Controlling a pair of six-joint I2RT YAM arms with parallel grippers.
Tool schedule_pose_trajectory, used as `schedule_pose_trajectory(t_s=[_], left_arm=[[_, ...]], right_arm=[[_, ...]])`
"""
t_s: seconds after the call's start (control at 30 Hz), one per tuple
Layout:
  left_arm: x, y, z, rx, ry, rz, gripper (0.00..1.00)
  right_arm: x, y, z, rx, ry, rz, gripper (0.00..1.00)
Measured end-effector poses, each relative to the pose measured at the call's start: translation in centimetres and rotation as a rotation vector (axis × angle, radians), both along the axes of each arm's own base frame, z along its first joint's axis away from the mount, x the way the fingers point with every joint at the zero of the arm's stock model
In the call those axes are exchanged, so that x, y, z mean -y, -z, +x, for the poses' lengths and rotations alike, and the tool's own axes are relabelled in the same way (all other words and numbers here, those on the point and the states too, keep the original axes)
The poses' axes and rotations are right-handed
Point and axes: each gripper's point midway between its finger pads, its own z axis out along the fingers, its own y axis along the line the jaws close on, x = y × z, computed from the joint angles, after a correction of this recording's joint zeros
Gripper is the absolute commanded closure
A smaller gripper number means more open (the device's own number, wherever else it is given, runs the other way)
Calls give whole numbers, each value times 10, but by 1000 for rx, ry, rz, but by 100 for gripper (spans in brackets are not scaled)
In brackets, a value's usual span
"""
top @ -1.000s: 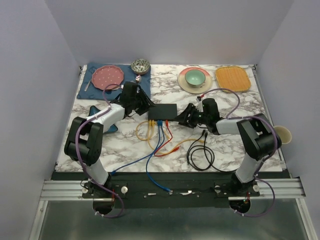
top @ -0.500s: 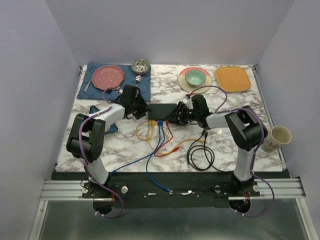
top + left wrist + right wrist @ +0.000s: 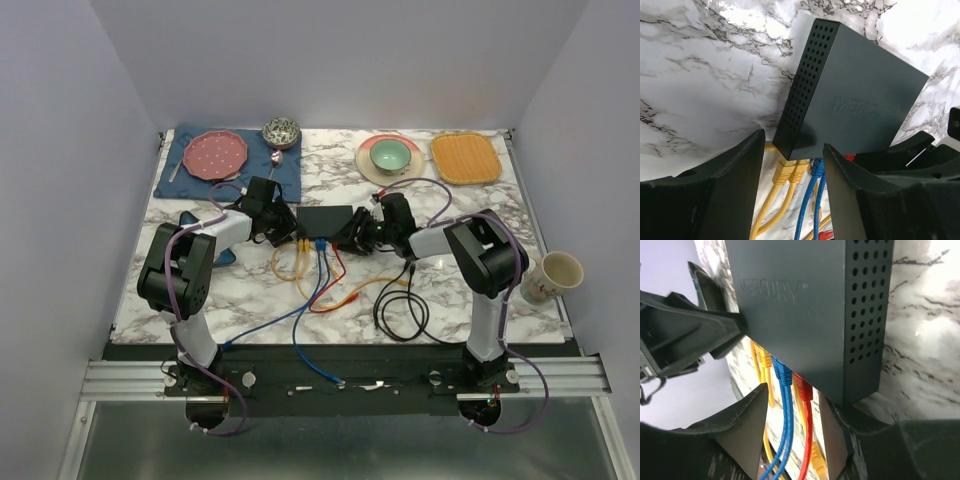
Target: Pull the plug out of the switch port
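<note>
Left gripper (image 3: 792, 150), fingers apart, straddling switch's (image 3: 326, 221) 8 o'clock corner, likely bracing it. Right gripper (image 3: 795, 401), also apart, flanking red plug (image 3: 804, 388) at 5 o'clock, readying your pull.

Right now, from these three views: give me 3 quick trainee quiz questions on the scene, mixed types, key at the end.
1. True or false: every cable is already out of the switch.
2. Which colour of plug sits at the end of the port row nearest the right gripper? A yellow, B blue, C red.
3. Fill in: the left gripper has its jaws ____ around a corner of the switch.
Key: 1 false, the red plug, for one, is seated in its port. 2 C. 3 open.
</note>
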Motion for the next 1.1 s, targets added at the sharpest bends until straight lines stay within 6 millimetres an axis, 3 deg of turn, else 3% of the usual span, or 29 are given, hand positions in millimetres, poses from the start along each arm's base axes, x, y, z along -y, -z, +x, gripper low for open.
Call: schedule_pose_trajectory(t_s=[0.5,0.67,0.8,0.93,1.1], left_arm=[[5,-1,-1,4,14,-14,40],[6,1,-3,5,20,-15,40],[9,2,-4,8,26,-16,40],[9,4,-5,14,27,-18,40],[9,6,-6,17,28,-18,40]], right_arm=[[-2,8,11,-42,123,91,72],[-4,9,13,-48,144,128,73],[-3,9,14,-49,170,166,67],[-4,6,16,-52,195,211,66],[-4,8,17,-71,214,237,74]])
